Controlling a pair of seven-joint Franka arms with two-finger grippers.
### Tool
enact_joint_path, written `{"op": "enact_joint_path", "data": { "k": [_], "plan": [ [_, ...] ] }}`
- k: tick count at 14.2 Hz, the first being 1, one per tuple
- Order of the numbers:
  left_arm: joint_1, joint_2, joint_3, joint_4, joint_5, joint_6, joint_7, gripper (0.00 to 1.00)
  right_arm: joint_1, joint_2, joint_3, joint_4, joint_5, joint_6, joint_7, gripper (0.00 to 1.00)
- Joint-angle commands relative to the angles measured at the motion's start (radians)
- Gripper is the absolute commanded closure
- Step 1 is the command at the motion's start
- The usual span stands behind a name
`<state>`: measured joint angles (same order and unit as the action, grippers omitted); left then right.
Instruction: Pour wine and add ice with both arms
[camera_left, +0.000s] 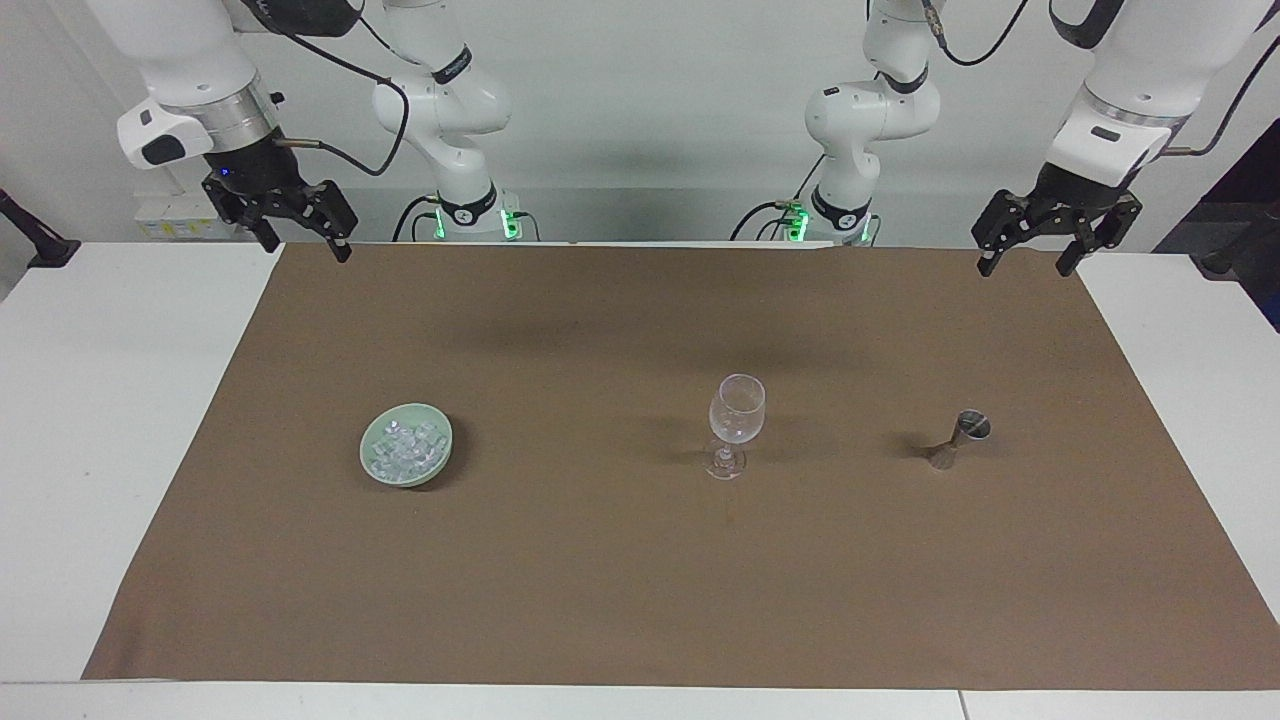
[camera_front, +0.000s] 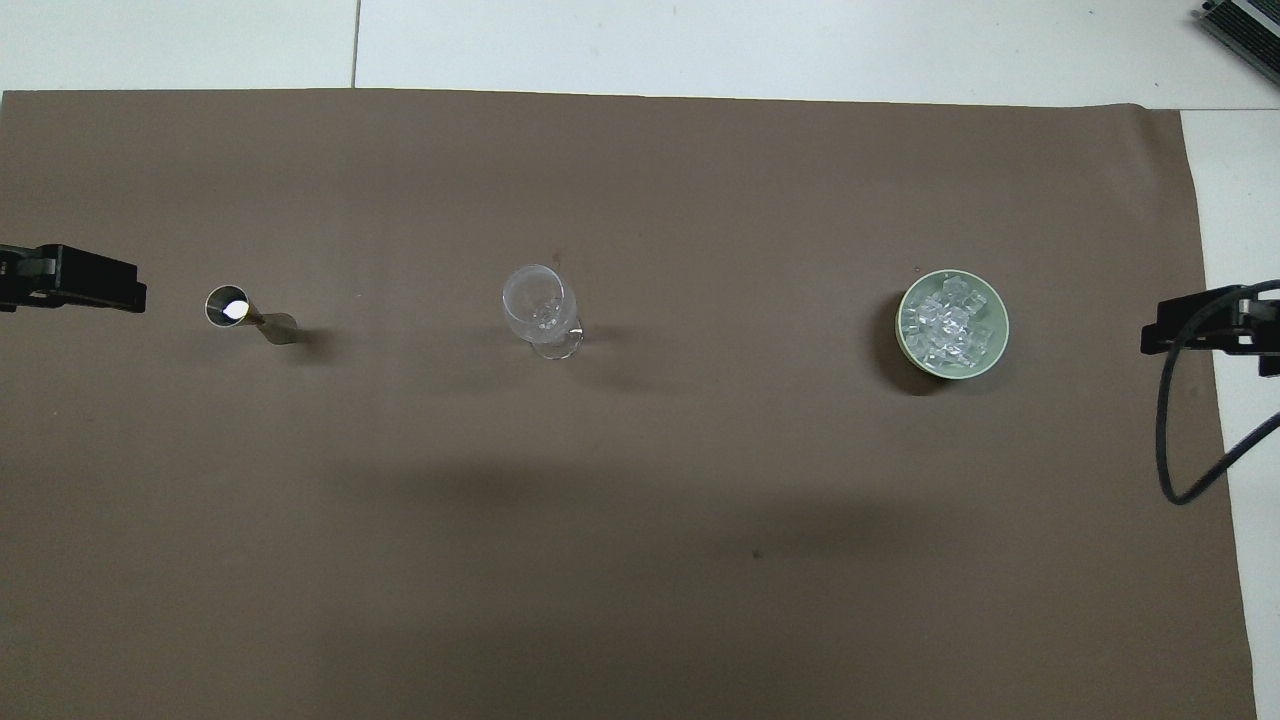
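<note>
In the facing view a matte brown cloth (camera_left: 640, 560) covers most of the white desk (camera_left: 110, 420), smooth and flat to its edges. On it stand three things in a row, well apart: a shallow, round, pale green dish (camera_left: 406, 444) toward the right arm's end, heaped with the ice (camera_left: 404, 446), small clear glassy cubes; a clear stemmed glass (camera_left: 736, 424), upright on its round foot, about midway; and a slim metal jigger (camera_left: 960, 438), two cones joined at a narrow waist, toward the left arm's end. The right hand (camera_left: 300, 238), black and angular on a glossy white arm with a silver wrist ring, hangs over the cloth's corner with its fingers apart and nothing in them. The left hand (camera_left: 1032, 250) hangs over the other corner at the robots' edge, fingers likewise spread and empty. In the overhead view the jigger (camera_front: 248, 315) shows a bright, shiny open mouth, the glass (camera_front: 542, 312) a round transparent rim, and the ice (camera_front: 948, 326) lies piled inside the dish (camera_front: 997, 345). Only black tips of the left hand (camera_front: 75, 280) and right hand (camera_front: 1205, 325) enter at the sides, a looped black cable (camera_front: 1175, 440) hanging by the right one.
</note>
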<state>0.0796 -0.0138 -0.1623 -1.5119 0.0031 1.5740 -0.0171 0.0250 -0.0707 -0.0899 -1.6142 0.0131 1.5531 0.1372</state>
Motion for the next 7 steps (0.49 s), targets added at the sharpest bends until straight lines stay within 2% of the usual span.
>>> {"op": "enact_joint_path", "data": {
  "k": [1,7],
  "plan": [
    [-0.006,-0.005,0.017,-0.008,-0.024,0.014,0.016,0.0,-0.013,-0.021,0.007,-0.023,0.018,-0.002,-0.016,0.0],
    [-0.004,-0.008,0.026,-0.007,-0.029,0.006,0.016,0.0,-0.013,-0.021,0.007,-0.023,0.018,-0.002,-0.016,0.0]
  ]
}}
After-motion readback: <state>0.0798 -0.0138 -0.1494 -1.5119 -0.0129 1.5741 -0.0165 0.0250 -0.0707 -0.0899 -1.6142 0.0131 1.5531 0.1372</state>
